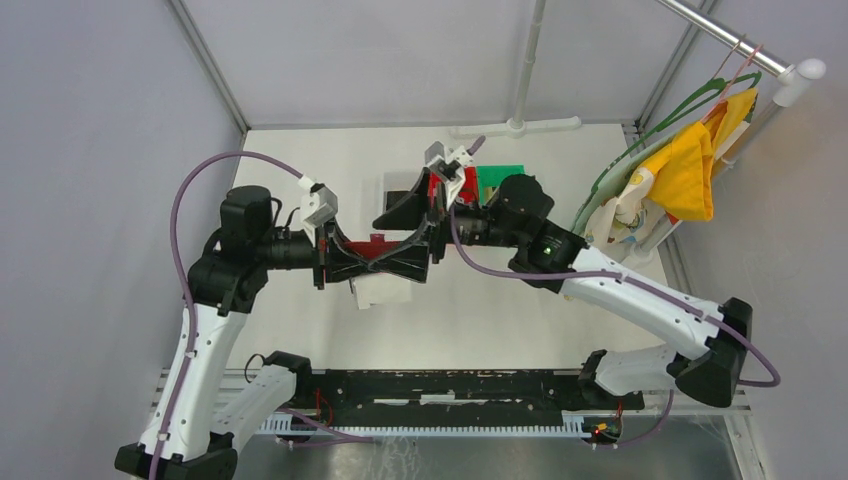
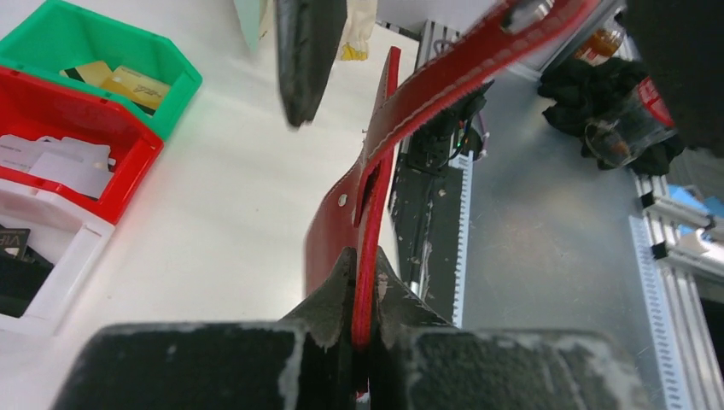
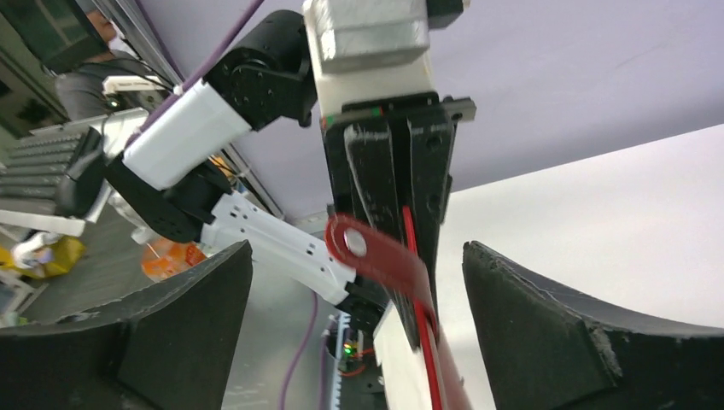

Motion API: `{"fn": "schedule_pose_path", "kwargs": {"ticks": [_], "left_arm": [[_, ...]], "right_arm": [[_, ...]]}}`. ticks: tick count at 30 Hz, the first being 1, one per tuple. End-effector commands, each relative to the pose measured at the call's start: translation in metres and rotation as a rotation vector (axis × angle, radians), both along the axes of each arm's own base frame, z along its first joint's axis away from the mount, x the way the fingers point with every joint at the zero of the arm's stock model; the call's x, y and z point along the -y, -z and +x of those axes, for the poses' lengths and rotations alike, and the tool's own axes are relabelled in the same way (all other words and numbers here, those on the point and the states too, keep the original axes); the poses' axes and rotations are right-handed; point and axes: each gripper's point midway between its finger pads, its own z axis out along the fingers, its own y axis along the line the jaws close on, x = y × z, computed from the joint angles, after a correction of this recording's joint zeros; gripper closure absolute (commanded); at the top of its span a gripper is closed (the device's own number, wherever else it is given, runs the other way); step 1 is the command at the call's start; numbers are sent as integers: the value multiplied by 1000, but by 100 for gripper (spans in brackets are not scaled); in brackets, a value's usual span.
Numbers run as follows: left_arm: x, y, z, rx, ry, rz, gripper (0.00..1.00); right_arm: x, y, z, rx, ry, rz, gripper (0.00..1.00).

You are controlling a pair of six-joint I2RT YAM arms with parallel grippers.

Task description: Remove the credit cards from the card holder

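I have the white table (image 1: 300, 170) under the top camera, with the 2 arms reaching in over it. The left arm (image 1: 195, 340) comes in from the left and the right arm (image 1: 630, 295) from the right. Their wrists meet above the middle of the table. At the right edge a rail (image 1: 720, 30) carries hangers and a yellow cloth (image 1: 690, 170).

Toward the back of the table 3 open bins sit side by side. The green bin (image 2: 64, 30) is touching the red bin (image 2: 128, 184), and the white bin (image 2: 72, 265) is next to that. The red bin holds white pieces, and the white bin holds something dark that I cannot make out.

The card holder (image 2: 341, 231) hangs in the air above the table, on edge and well clear of the bins. The left gripper (image 2: 363, 329) has its fingers pressed together on the lower edge and pinches it firmly. The right gripper (image 3: 357, 248) faces it with its fingers spread wide, 1 on each side of the holder and neither touching it.

The strap tab (image 2: 478, 64) sticks out from the holder toward the right wrist, and its snap (image 3: 354, 244) shows as a pale round stud.

Tan credit cards (image 2: 128, 83) lie flat in the green bin. I cannot tell whether any sit inside the holder.
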Motion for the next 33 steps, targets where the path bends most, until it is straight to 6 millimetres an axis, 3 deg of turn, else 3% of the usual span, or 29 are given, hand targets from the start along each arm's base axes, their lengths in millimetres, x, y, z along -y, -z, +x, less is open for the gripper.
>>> {"fn": "schedule_pose_path", "kwargs": {"ticks": [1,8,12,18,23,33], "left_arm": [[4,-42,-8,19,-6,-90,98],[12,-84,-12,-109,42,-203,98],[14,-101,-18,-146,74,-237,98],[14,-118,-21,-126,78,-270,98],[14,-121,-23,-141,79,-279,98],[13,-125,-28,-89,80,-282,98]], "right_arm": [[41,-21,5,181,106,56,2],[102,18,1,415,267,33,2],[121,46,-2,504,329,38,2],[105,61,-3,482,259,29,2],[89,52,-2,471,207,77,2],[80,34,-17,467,111,179,2]]}}
